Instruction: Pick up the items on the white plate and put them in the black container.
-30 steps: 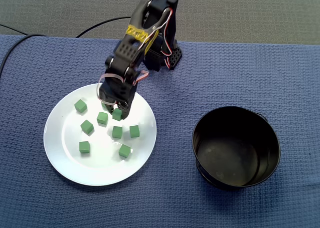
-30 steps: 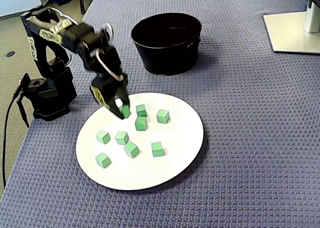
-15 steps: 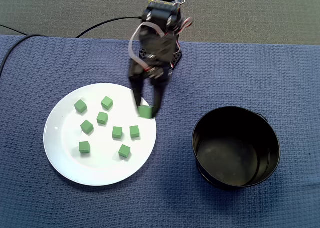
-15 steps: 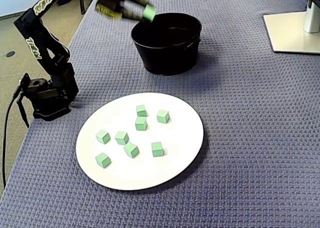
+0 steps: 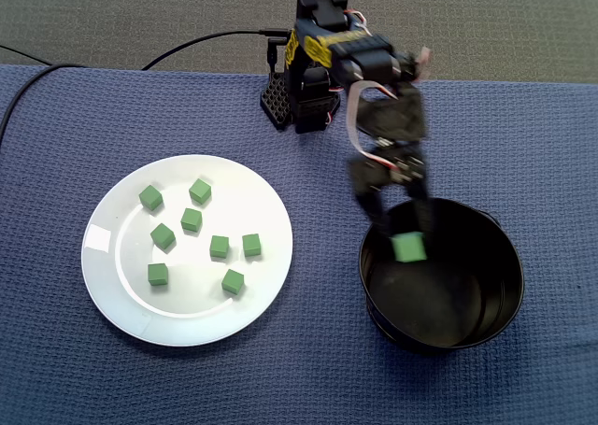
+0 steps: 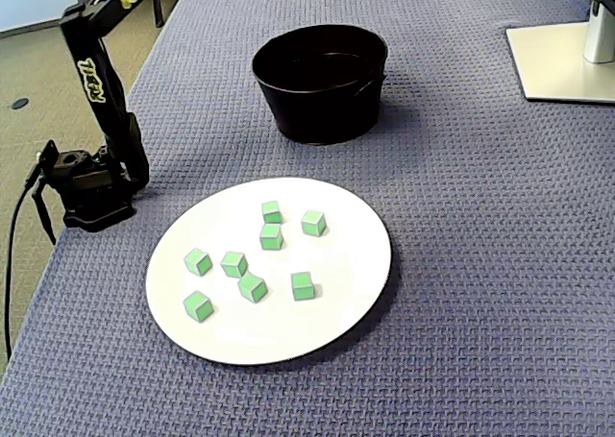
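Scanning a fixed view taken from above, the leftmost item is the white plate (image 5: 187, 315), which lies flat on the blue woven mat (image 5: 523, 145). Eight loose green cubes (image 5: 191, 220) sit scattered on the plate, all apart from one another, mostly in its upper and central area. A black cable (image 5: 187, 47) runs along the top left toward the arm base (image 5: 299, 103), which stands on the mat's far edge, above and to the right of the plate.

From the base, the arm reaches rightward and down in the frame. The gripper (image 5: 406, 233) hangs over the left part of the black container (image 5: 509, 294). Its jaws are closed on the held cube (image 5: 408, 247), with one finger on each side; this area is motion-blurred. The held cube shows against the container's dark interior, inside the rim line as seen from above. The container stands to the right of the plate, well apart from it.

In a fixed view taken from the side, the arm base (image 6: 86, 182) is at the far left and the arm (image 6: 96, 72) rises out of the top edge. The plate (image 6: 336, 307) occupies the centre with the same eight cubes. The container (image 6: 322, 110) stands behind it. The gripper is almost wholly cut off at the top edge, high above the container. A pale stand base (image 6: 562, 62) lies at the far right.
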